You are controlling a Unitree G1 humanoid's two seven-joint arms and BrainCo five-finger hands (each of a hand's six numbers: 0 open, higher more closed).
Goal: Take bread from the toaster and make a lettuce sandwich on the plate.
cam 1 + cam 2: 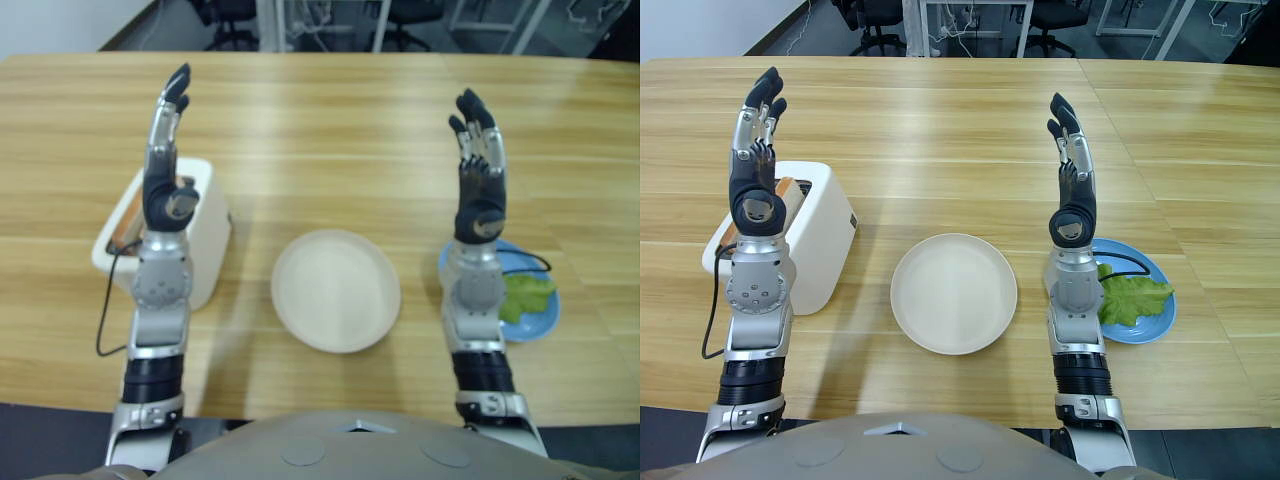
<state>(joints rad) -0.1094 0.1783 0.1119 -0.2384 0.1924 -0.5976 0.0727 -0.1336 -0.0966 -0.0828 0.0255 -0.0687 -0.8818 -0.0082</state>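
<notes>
A white toaster (825, 240) stands at the left of the wooden table, with brown bread (787, 190) showing in its slots. A cream plate (953, 292) lies bare in the middle. A green lettuce leaf (1133, 298) rests on a small blue plate (1145, 330) at the right. My left hand (755, 140) is raised over the toaster, fingers straight and holding nothing. My right hand (1071, 150) is raised just left of the blue plate, fingers straight and holding nothing.
A black cable (712, 310) loops from my left wrist along my forearm. Another thin cable (1135, 257) crosses the blue plate. Office chairs (875, 25) and table legs stand beyond the far edge.
</notes>
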